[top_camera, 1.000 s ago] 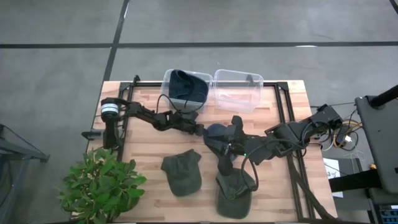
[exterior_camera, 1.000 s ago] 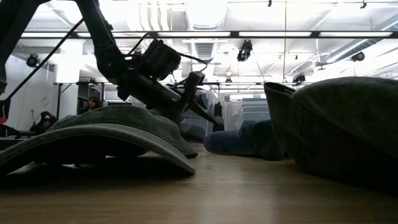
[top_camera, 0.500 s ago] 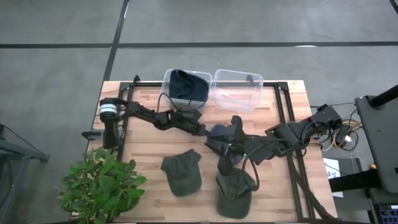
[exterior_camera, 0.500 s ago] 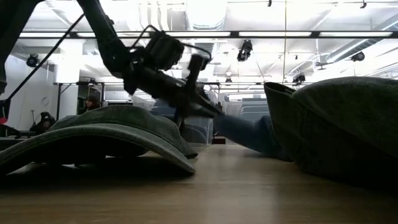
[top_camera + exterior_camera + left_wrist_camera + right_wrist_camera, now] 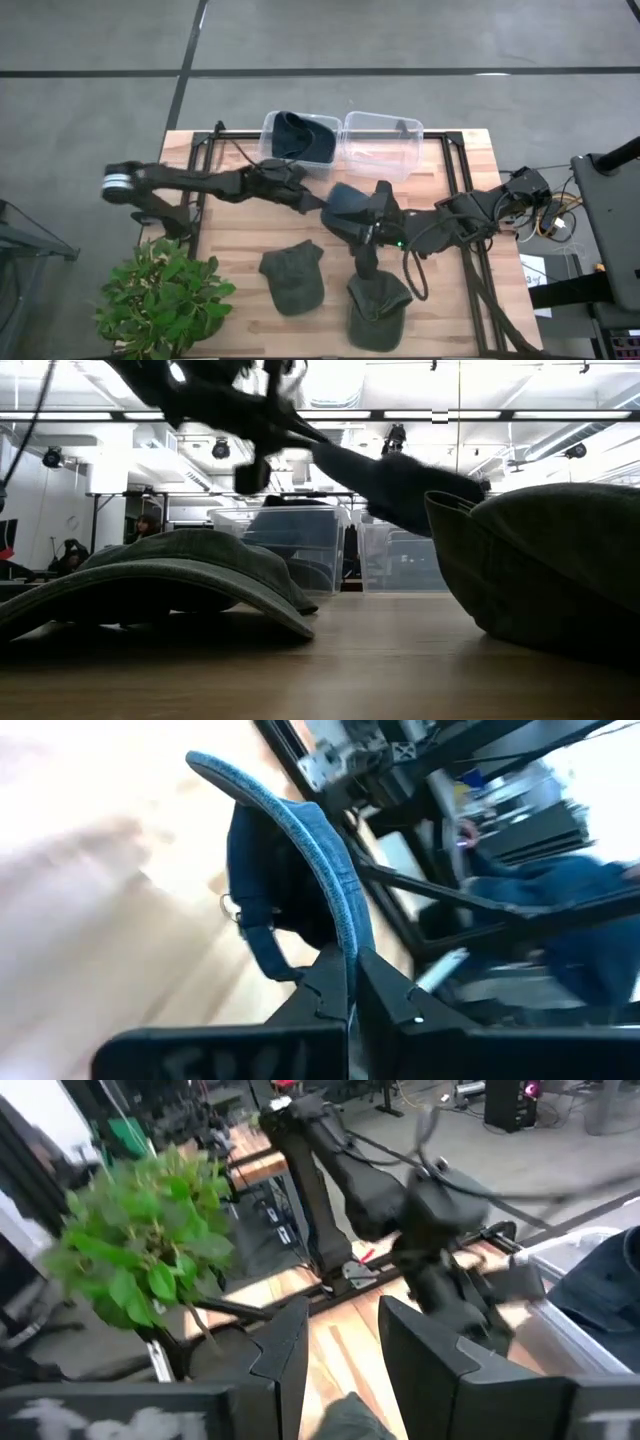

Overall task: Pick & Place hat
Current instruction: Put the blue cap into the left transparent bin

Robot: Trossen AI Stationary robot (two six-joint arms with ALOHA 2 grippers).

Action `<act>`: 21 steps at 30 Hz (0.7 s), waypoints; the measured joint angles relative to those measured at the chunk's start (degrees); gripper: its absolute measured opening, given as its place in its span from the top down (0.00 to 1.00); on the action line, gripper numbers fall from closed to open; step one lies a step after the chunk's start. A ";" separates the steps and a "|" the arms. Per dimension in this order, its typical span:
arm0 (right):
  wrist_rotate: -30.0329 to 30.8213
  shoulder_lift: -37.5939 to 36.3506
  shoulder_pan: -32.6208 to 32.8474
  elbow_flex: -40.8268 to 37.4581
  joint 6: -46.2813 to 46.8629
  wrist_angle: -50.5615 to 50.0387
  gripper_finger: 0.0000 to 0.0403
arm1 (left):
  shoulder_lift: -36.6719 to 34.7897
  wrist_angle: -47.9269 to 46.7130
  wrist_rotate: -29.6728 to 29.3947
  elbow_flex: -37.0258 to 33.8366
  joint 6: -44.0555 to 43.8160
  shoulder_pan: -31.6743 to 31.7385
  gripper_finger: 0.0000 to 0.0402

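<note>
Wooden slats of the worktable (image 5: 230,225) carry two clear bins at the far edge — the left bin (image 5: 298,143) with a dark hat inside (image 5: 300,135), the right bin (image 5: 383,146) beside it, touching. Just in front of the left bin, the left gripper (image 5: 322,203) is clamped on the brim of a blue hat (image 5: 349,208), its two fingers (image 5: 322,995) pressed together on the cloth in the left wrist view. Seen from table height, the blue hat (image 5: 400,482) hangs clear of the wood, above the bins.

Near the blue hat, on the side away from the bins, the right gripper (image 5: 370,262) reaches over the table with its fingers (image 5: 285,1345) standing apart, nothing visible between them. Two green hats lie on the wood further from the bins — one (image 5: 292,277) toward the potted plant (image 5: 165,295), the other (image 5: 375,308) just beside the right gripper's tip. The potted plant sits at the table's near left corner, well apart from the bins.
</note>
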 joint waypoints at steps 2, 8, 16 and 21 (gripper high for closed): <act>0.03 -0.09 -0.14 0.71 2.70 -0.01 0.71 | -4.62 -6.53 -3.98 1.12 3.88 -0.55 1.00; 0.03 -0.11 -1.76 1.65 15.73 -0.43 0.71 | -14.09 -24.80 -18.33 7.12 15.40 -2.57 1.00; 0.32 -0.09 -6.33 -1.55 37.53 -0.66 0.71 | -17.00 -38.16 -30.32 18.59 27.89 -7.20 1.00; 2.99 1.17 -8.69 -1.98 42.13 0.66 0.70 | -15.65 -44.78 -35.13 27.78 34.04 -11.21 1.00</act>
